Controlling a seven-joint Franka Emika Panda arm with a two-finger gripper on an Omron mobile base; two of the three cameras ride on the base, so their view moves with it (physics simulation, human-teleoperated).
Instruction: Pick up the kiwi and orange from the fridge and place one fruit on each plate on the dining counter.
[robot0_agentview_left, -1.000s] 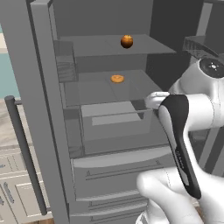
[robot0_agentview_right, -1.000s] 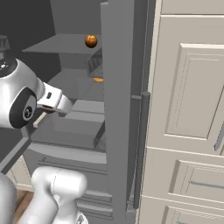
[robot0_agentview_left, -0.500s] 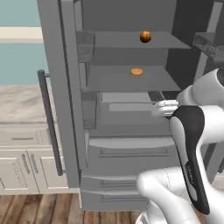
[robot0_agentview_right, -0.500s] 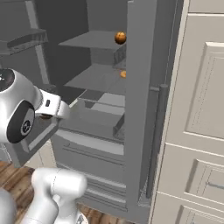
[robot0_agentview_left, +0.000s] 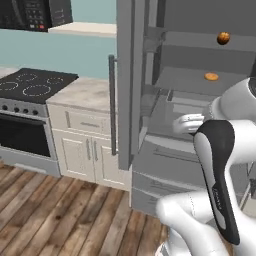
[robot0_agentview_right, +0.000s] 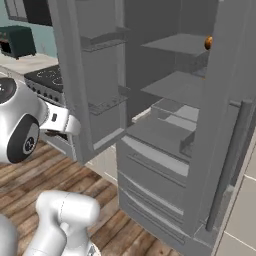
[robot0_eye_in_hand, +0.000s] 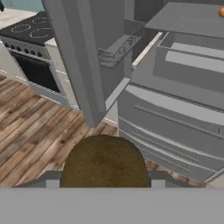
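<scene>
While the kiwi (robot0_eye_in_hand: 104, 161) sits clamped between the jaws close under the hand camera, the carrying step looks to be in hand. Next, I judge, the base must turn toward the dining table and find a plate. Beyond the kiwi stands the fridge (robot0_agentview_right: 165, 150) with both doors open; the orange (robot0_agentview_left: 223, 38) waits on its upper shelf. The left door (robot0_agentview_left: 125, 85) and stove (robot0_agentview_left: 30, 100) crowd that side.

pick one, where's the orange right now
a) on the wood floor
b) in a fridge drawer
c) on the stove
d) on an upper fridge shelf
d: the orange sits on an upper shelf inside the open fridge, above the flat orange disc on the shelf below.
</scene>
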